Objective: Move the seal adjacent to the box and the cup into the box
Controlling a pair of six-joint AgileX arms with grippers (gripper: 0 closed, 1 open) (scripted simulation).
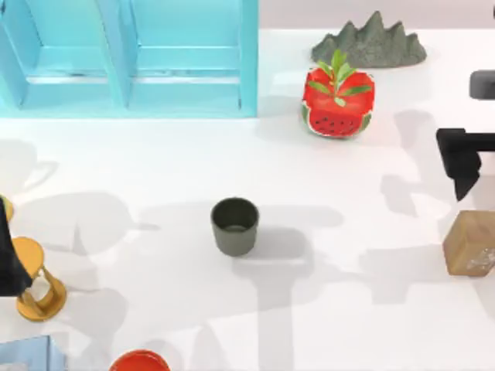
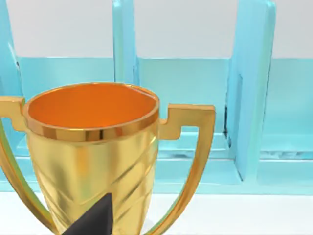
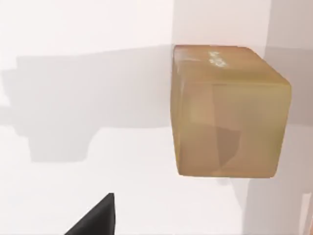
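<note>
The seal (image 1: 470, 244), a light-brown wooden block with whitish marks, lies at the table's right edge, far from the light-blue box (image 1: 131, 58) at the back left. It looms close in the right wrist view (image 3: 227, 112). My right gripper (image 1: 464, 174) hangs just behind the seal, apart from it. The dark grey-green cup (image 1: 234, 226) stands upright mid-table, in front of the box. My left gripper (image 1: 8, 255) is at the left edge beside a golden trophy (image 1: 39, 284), which shows close up in the left wrist view (image 2: 93, 156) with the box (image 2: 249, 98) behind it.
A watermelon-patterned pot with a green plant (image 1: 338, 104) and a grey rock ridge (image 1: 370, 42) sit at the back right. A flat red-orange round thing (image 1: 139, 362) lies at the front edge, and a pale blue object (image 1: 27, 352) at the front left corner.
</note>
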